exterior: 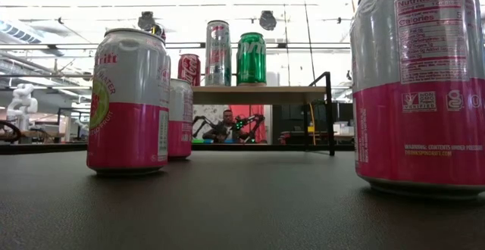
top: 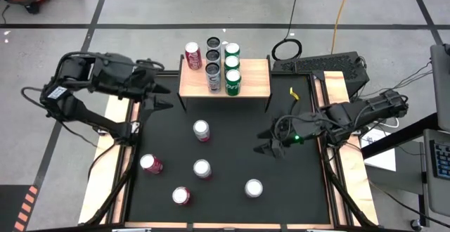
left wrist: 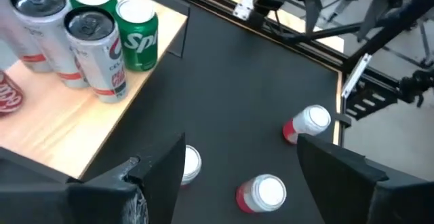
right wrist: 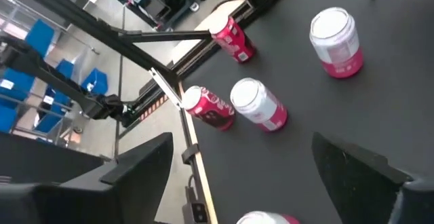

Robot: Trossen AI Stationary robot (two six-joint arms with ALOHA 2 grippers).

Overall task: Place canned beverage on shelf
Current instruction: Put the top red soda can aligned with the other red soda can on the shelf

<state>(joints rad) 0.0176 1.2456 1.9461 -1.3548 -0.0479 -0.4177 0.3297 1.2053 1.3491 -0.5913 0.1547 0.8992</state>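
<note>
The shelf (top: 249, 84), a light-wood board on thin black legs, stands at the far middle of the black mat. It carries several upright cans: a red one (top: 193, 53), silver ones (top: 214, 74) and green ones (top: 233, 81). It also shows in the low view (exterior: 261, 92) and the left wrist view (left wrist: 81, 125). Several pink-and-white cans stand upright on the mat, among them one near the middle (top: 202, 130) and one at the near right (top: 254, 188). My left gripper (top: 167, 97) hovers open and empty just left of the shelf. My right gripper (top: 260, 143) is open and empty over the mat's right half.
Long wooden strips (top: 112, 162) run along the mat's left and right sides. A yellow tag (top: 293, 93) lies right of the shelf. The front left and front right parts of the shelf board (top: 204, 86) are bare. A person shows in the room beyond the table (exterior: 226, 125).
</note>
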